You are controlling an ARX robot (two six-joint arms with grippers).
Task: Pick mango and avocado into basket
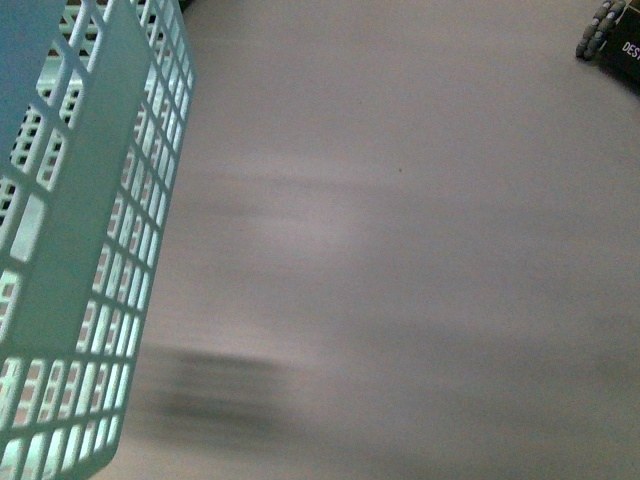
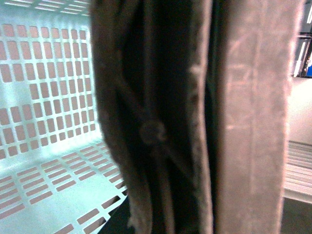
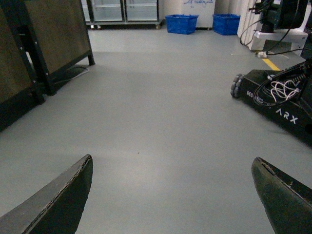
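first, front view: basket (image 1: 95,200) fills the left edge of the frame, teal grid wall running from upper left to lower left, one plain band down its slotted side. grey floor (image 1: 400,250) takes the rest, smeared by blur. dark robot base (image 1: 615,40) with a wheel sits in the upper right corner.

left wrist view: camera looks into the basket, slotted wall and slotted bottom both in sight. left gripper (image 2: 170,131) very close to the lens, grey-brown pads (image 2: 253,122) either side of a dark blurred strip; cannot tell whether the jaws are clenched or gripping something.

right wrist view: right gripper (image 3: 171,190) hangs above bare floor, jaws released and wide apart, only floor between them. beyond them: robot base marked arx, two blue crates (image 3: 181,23), dark-framed boards (image 3: 53,34).
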